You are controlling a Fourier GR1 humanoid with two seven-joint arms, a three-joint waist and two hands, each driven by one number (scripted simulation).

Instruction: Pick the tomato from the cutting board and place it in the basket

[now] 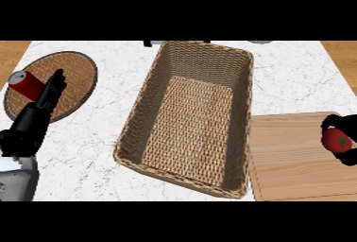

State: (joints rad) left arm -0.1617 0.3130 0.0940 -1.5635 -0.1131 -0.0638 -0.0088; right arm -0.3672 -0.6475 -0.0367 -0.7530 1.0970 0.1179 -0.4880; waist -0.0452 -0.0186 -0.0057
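A red tomato [339, 140] shows at the right edge of the head view, over the wooden cutting board [293, 160]. My right hand [347, 157] is curled round it, black fingers above and below the fruit, so only part of the tomato is visible. The large woven basket [140, 113] lies in the middle of the counter, its inside bare. My left hand [43, 101] stands at the left with fingers straight and pointing up, holding nothing.
A round woven mat [73, 71] lies at the far left with a red can [26, 84] on it, just beside my left hand's fingertips. White marble counter surrounds the basket. Dark objects peek in at the back edge.
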